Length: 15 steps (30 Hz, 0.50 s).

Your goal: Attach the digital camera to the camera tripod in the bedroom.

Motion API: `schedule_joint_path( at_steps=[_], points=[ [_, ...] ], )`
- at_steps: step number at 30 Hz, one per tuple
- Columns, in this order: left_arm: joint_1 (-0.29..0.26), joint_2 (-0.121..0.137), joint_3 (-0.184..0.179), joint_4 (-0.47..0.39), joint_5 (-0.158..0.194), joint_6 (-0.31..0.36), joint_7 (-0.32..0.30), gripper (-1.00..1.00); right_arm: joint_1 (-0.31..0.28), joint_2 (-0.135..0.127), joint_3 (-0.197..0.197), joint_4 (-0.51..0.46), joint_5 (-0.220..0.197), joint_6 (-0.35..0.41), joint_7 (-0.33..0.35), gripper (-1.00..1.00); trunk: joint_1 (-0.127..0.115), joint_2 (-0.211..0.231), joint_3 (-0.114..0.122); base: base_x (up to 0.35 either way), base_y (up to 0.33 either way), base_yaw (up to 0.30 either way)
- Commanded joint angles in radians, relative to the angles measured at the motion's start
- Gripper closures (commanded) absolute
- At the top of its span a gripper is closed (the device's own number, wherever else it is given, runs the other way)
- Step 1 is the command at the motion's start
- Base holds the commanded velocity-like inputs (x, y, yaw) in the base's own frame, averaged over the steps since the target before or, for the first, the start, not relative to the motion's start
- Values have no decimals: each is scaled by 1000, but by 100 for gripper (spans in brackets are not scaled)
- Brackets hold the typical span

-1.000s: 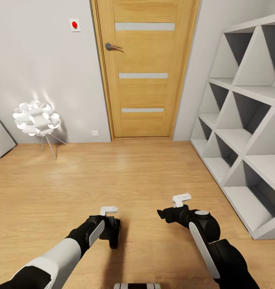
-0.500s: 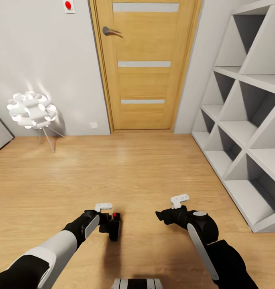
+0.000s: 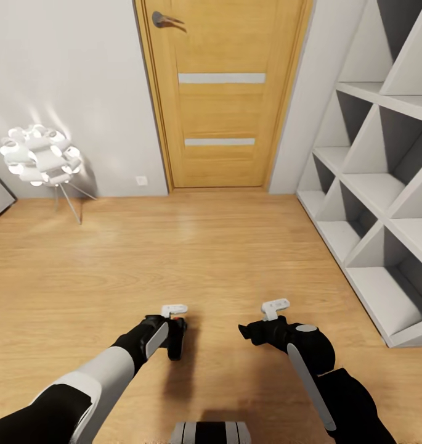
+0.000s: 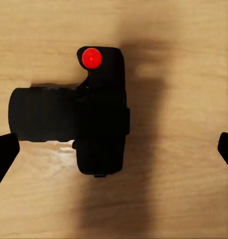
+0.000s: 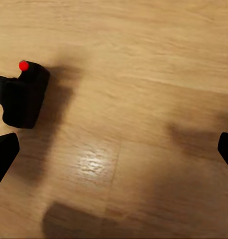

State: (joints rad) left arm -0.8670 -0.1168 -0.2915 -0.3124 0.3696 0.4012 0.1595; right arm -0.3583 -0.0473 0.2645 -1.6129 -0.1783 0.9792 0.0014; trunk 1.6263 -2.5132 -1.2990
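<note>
The digital camera [image 4: 96,122] is seen from above in the left wrist view, over the light wood floor [image 3: 223,259], its lens barrel lying along the line between the two fingertips and its red dot at one end of the body. The left gripper [image 3: 172,330] is spread wide, with nothing clamped. The right gripper [image 3: 269,320] is likewise held apart and empty. Open floor stretches ahead to the wooden door [image 3: 220,92]. A white shelf unit [image 3: 383,185] bounds the right side and a white floor lamp [image 3: 41,157] the left.

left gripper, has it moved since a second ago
Yes. The whole head view shifted as the wooden door slid up, so the camera moved; the left gripper moved right and slightly up in frame, while the right one stayed put.
</note>
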Motion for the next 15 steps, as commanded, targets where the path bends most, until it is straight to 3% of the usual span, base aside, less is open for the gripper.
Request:
schedule_joint_path(
  at_steps=[1,15],
  points=[
    [-4,-2,-8,-2,11,5,9,-100,-1,-1,1,-1,-1,4,0,-100,0,-1,-5,0,0,0],
    [-36,-7,-7,-4,9,7,16,-100,-1,-2,1,-1,-1,4,0,-100,7,-4,-59,0,0,0]
  ],
)
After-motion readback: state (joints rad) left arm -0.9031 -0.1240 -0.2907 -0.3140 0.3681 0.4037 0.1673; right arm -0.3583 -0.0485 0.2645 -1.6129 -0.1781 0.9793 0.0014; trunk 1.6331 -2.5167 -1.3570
